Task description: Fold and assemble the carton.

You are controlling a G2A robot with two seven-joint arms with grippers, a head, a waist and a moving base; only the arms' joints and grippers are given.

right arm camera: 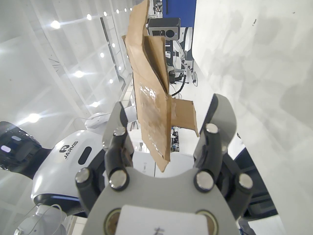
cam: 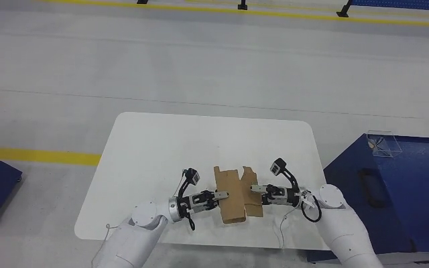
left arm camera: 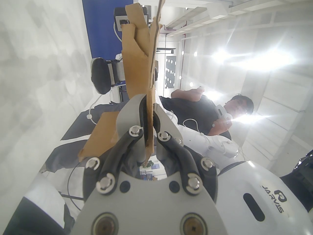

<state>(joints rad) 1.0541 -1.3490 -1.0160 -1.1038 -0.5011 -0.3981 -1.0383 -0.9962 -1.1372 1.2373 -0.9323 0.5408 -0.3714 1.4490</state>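
Carton [cam: 233,195] over white table [cam: 201,144], blue cabinet [cam: 375,194] nearby

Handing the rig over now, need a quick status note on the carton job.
Left end effector: shut on one edge of the carton.
Right end effector: open around the opposite edge, not gripping.
Carton: held above the near part of the table, between both arms, mostly flat, flaps loose.
Done: picked up.
Left: fold the panels and flaps, close it up.
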